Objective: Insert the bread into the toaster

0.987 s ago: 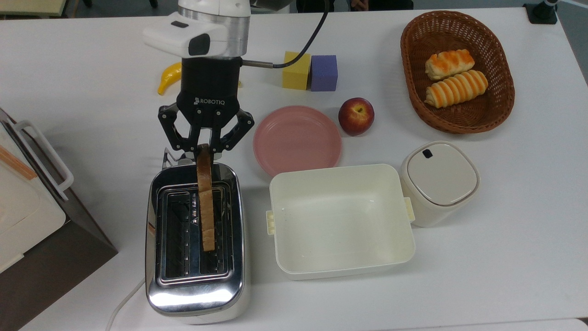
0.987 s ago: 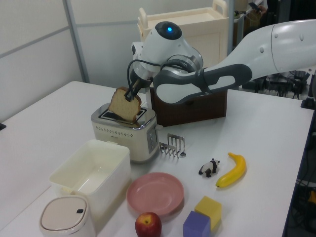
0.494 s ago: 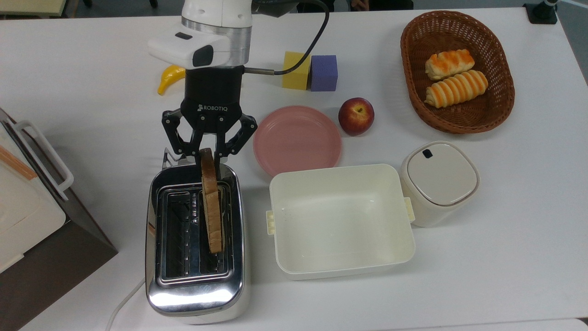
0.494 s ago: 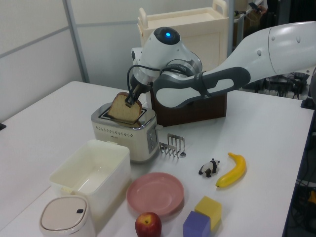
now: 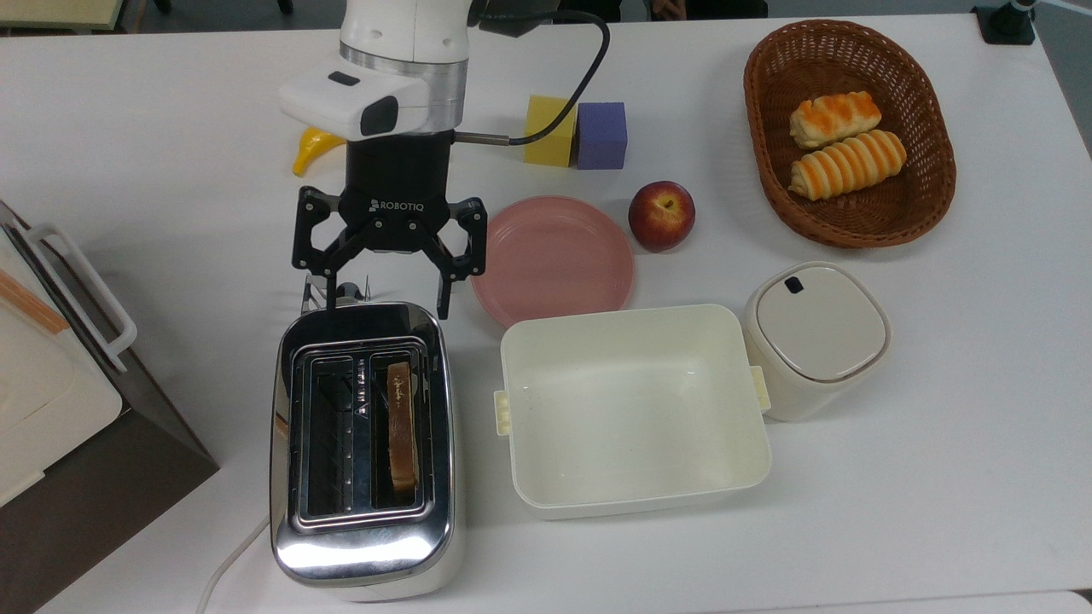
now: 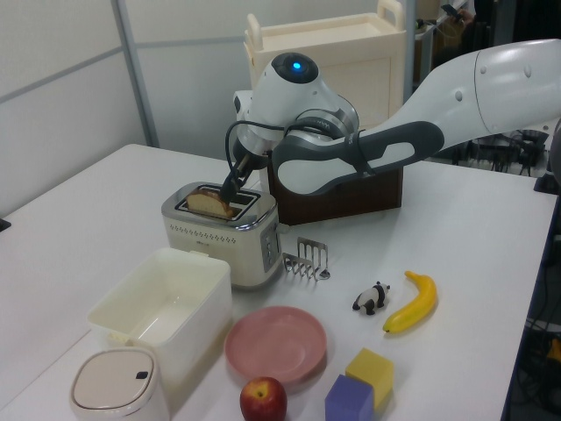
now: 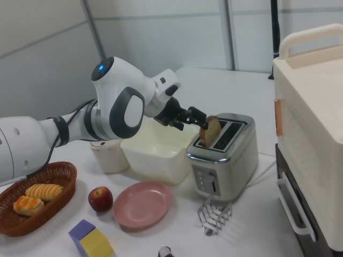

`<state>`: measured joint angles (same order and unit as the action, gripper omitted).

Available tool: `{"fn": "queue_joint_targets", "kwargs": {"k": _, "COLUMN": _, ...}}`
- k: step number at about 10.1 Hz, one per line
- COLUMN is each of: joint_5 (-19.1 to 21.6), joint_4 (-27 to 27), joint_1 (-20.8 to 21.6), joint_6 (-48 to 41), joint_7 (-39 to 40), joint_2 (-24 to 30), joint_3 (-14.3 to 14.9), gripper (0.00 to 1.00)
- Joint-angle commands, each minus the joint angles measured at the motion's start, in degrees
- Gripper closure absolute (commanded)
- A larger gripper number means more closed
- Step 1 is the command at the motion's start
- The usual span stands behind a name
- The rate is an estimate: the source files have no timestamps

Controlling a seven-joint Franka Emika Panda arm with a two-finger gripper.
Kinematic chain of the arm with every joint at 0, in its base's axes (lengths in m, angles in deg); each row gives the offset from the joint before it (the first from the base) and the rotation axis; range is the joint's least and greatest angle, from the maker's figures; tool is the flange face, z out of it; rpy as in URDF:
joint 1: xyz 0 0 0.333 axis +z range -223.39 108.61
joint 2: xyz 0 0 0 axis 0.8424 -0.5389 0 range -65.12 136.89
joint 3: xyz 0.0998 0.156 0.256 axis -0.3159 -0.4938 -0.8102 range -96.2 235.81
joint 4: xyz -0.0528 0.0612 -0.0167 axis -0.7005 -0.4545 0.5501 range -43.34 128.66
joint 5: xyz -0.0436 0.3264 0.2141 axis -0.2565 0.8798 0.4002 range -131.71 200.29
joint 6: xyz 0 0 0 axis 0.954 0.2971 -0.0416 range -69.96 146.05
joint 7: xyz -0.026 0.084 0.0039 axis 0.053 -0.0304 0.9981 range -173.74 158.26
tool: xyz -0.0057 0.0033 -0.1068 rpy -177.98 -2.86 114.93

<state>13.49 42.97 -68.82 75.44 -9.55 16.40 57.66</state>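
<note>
The chrome toaster stands at the top view's lower left. The brown bread slice sits on edge in the top view's right slot, and its top edge pokes out above the rim. My gripper hangs open over the toaster's far end, its fingers spread wide and clear of the slice. In the left view the bread rests low in the toaster beside the gripper. In the right view the bread leans out of the toaster, just ahead of the gripper.
A cream tub stands right of the toaster, with a lidded canister beyond it. A pink plate, an apple, two foam cubes, a banana and a wicker basket with rolls lie farther back. A toast rack stands beside the toaster.
The gripper has opened and let go of the bread. The slice has dropped from a raised tilt down into the slot. The gripper has sunk slightly over the toaster.
</note>
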Motion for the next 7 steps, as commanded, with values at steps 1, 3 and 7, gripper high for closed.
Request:
{"fn": "queue_joint_targets", "kwargs": {"k": 1, "joint_5": -0.6, "joint_4": 0.4, "joint_1": 0.2, "joint_6": -3.4, "joint_7": -1.0, "joint_2": 1.2, "joint_3": -0.1, "gripper": 0.00}}
{"fn": "queue_joint_targets", "kwargs": {"k": 3, "joint_5": 1.6, "joint_4": 0.2, "joint_1": 0.3, "joint_6": -17.0, "joint_7": -1.0, "joint_2": 5.8, "joint_3": -0.2, "gripper": 0.00}}
{"fn": "queue_joint_targets", "kwargs": {"k": 7, "joint_5": 14.6, "joint_4": -1.6, "joint_1": 4.6, "joint_6": -47.1, "joint_7": -1.0, "joint_2": 19.7, "joint_3": 1.2, "gripper": 0.00}}
